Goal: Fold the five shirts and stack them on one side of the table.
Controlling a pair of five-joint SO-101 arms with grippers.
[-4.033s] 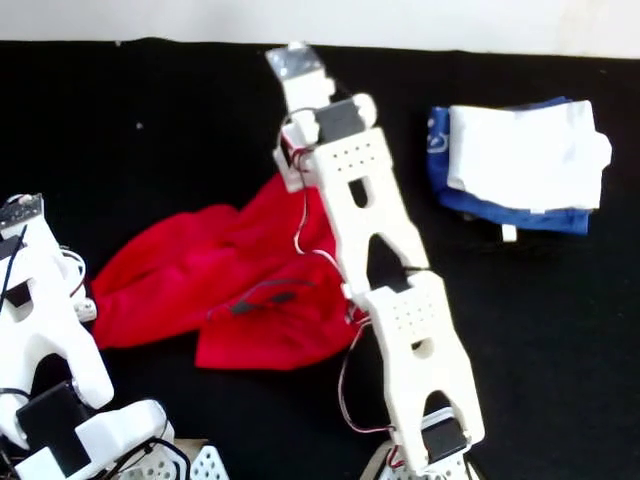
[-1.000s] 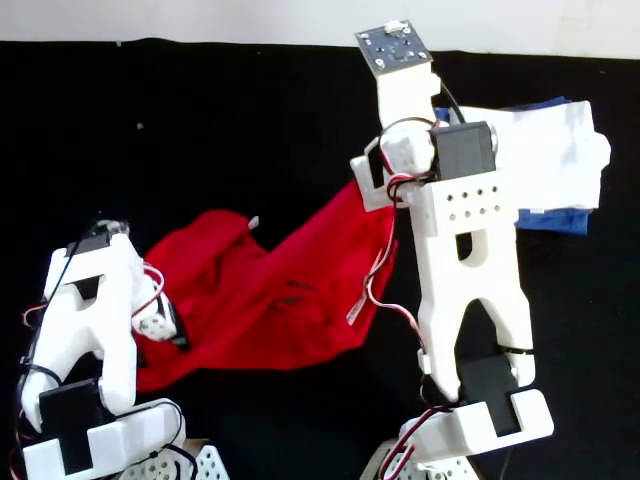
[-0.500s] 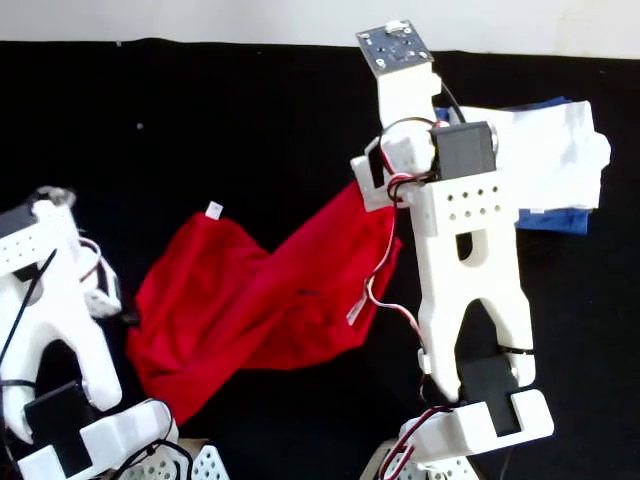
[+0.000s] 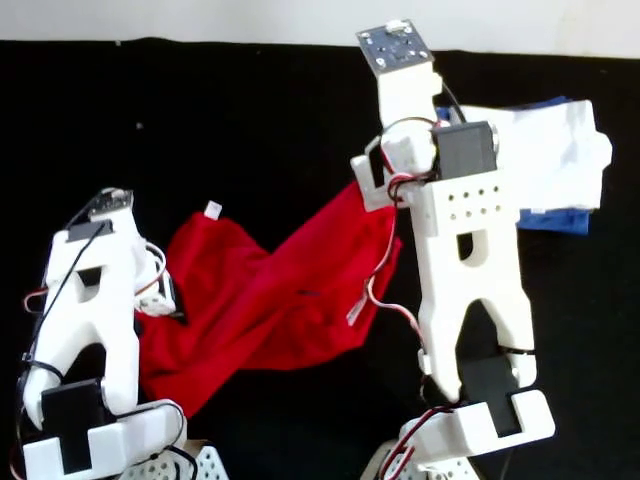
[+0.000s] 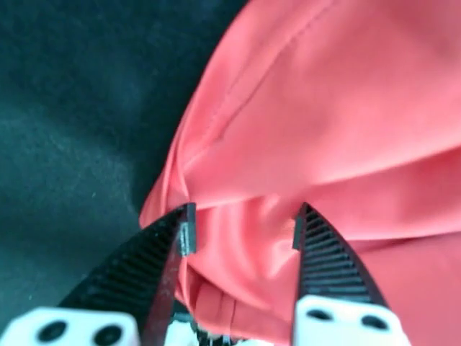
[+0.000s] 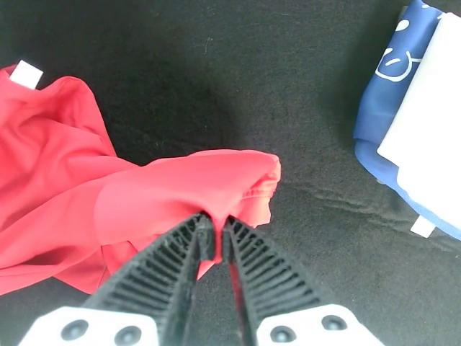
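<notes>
Two pincers, one crumpled red fabric shirt [image 4: 250, 300]: my right pincer [image 6: 215, 238] clamped its edge, likely for spreading; my left pincer [image 5: 241, 223] gaped astride a fold.

Crumpled red shirt [image 4: 270, 300]; folded shirt stack [image 4: 540, 160]

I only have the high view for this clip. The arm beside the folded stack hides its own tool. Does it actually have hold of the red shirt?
Observer: Yes. In its wrist view the right tool is shut on a bunched edge of the red shirt.
Operator: And the other arm's tool?
Observer: The left tool is open. A fold of the shirt bulges between its fingers, which have not closed on it.
</notes>
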